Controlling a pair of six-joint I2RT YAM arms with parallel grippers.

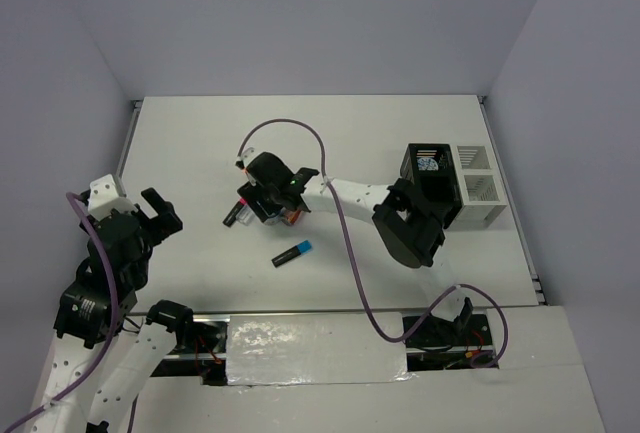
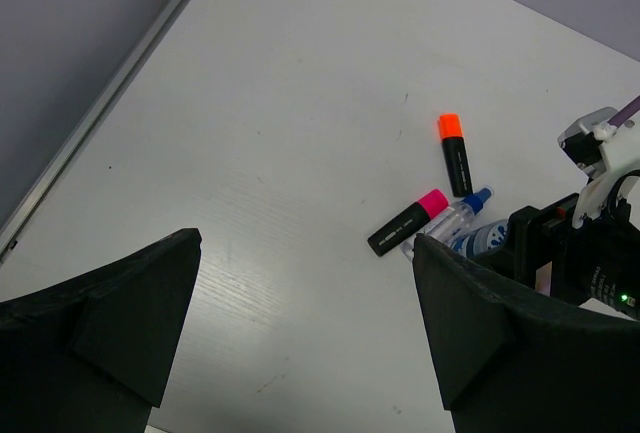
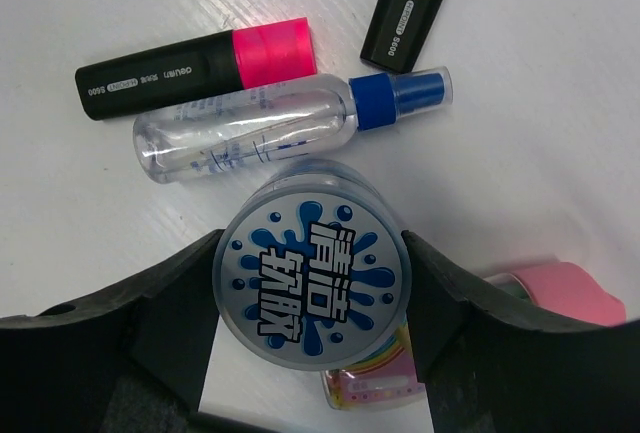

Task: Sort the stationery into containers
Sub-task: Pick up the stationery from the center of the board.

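My right gripper point(image 1: 262, 198) is shut on a round blue-white patterned roll point(image 3: 312, 278), one finger pressed against each side of it. Just beyond it on the table lie a clear blue-capped tube point(image 3: 290, 125), a pink-capped black marker point(image 3: 195, 66) and another black marker point(image 3: 410, 8), whose orange cap shows in the left wrist view point(image 2: 455, 153). A clear pink-capped tube point(image 3: 555, 288) lies partly under the roll. A blue-capped marker point(image 1: 292, 253) lies alone nearer the front. My left gripper point(image 2: 300, 323) is open and empty, off to the left of the pile.
The black mesh organiser point(image 1: 432, 185), with a patterned roll point(image 1: 431, 163) inside, and the joined white holder point(image 1: 480, 188) stand at the right of the table. The right arm stretches across from there to the pile. The table's raised left edge point(image 2: 110, 93) runs past my left gripper.
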